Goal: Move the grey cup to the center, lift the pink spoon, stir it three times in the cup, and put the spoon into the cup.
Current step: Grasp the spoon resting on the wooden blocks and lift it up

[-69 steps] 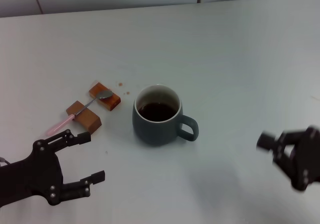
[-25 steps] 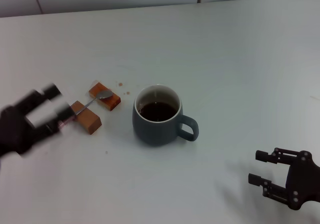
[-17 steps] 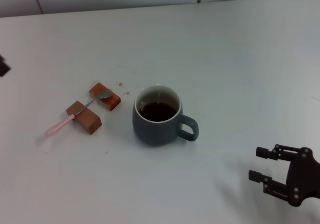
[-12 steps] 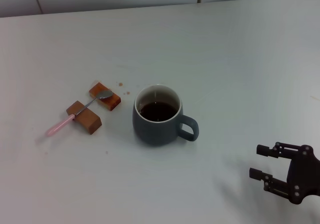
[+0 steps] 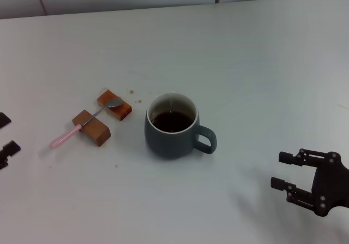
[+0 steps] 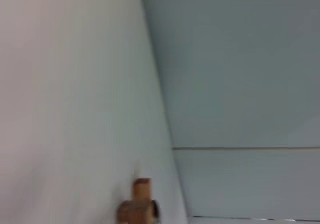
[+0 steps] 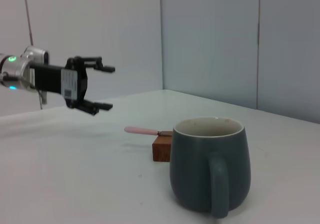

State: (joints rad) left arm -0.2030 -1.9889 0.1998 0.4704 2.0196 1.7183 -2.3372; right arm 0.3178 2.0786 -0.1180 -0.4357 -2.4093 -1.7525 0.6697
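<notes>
The grey cup stands near the table's middle, dark liquid inside, its handle toward the right arm; the right wrist view shows the cup close up. The pink spoon lies across two wooden blocks to the cup's left, pink handle sticking out. My left gripper is open at the far left edge, a short way from the spoon's handle and above the table; the right wrist view shows the left gripper empty. My right gripper hangs open and empty at the lower right, well clear of the cup.
Two brown wooden blocks hold the spoon off the white table. A block also shows in the left wrist view. A few brown specks lie behind the blocks. A tiled wall runs along the table's back.
The left gripper swept past the spoon handle, left the head view, and now shows again at the left edge. The right gripper has come down and opened; the cup and spoon have barely moved.
</notes>
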